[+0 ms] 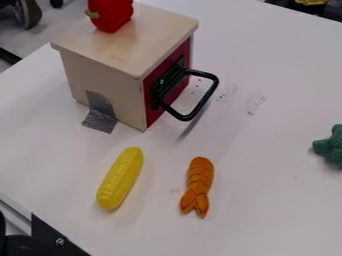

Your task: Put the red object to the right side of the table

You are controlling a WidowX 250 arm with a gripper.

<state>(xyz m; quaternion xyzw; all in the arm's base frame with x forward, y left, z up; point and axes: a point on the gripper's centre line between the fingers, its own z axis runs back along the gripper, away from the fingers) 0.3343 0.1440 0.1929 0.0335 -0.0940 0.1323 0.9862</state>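
A red toy pepper (111, 14) with a yellow-green stem rests on top of a small wooden box (100, 75), near its far edge and cut by the top of the view. The box has a red front and a black handle (206, 98), and stands on the white table (267, 200) at the upper left. The table's left edge runs along the left of the view.
A yellow corn cob (120, 178) and an orange shrimp-like toy (198, 186) lie in front of the box. A green toy (331, 146) sits at the right edge. Grey tape (100, 112) joins box and table. Black parts (53, 240) stand at the lower left corner.
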